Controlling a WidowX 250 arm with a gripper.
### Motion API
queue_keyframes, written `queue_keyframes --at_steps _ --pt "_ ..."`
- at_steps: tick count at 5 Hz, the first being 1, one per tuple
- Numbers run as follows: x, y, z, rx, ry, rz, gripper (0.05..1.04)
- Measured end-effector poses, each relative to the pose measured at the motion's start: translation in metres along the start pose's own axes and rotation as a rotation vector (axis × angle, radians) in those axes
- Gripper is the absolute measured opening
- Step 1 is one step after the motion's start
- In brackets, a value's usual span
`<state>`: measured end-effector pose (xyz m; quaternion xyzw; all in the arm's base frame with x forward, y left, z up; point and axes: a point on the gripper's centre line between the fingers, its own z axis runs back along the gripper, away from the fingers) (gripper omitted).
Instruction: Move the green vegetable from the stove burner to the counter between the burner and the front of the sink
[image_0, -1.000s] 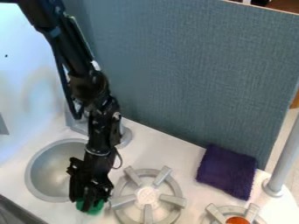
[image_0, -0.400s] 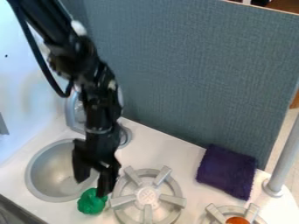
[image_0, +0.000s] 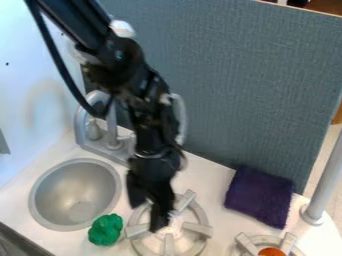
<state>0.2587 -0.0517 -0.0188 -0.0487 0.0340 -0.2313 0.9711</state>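
Your gripper (image_0: 147, 217) hangs over the gray burner (image_0: 198, 228), fingers apart. At its eight o'clock, the lumpy green object (image_0: 105, 230) lies just outside the sink's (image_0: 73, 187) five o'clock rim; a purple cloth (image_0: 259, 196) sits at the burner's two o'clock.

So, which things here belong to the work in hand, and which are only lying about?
Likely in the work:
black gripper, open above the left burner
green object, nearest loose thing

Seemingly just lying about:
purple cloth, by the partition
orange thing, within the right burner
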Motion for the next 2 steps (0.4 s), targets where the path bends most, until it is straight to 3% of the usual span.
queue_keyframes --at_steps 1,2 --pt "0.011 -0.026 -0.017 -0.007 -0.004 -0.072 1.001" --pt "0.017 -0.043 -0.026 -0.034 0.029 -0.106 1.001"
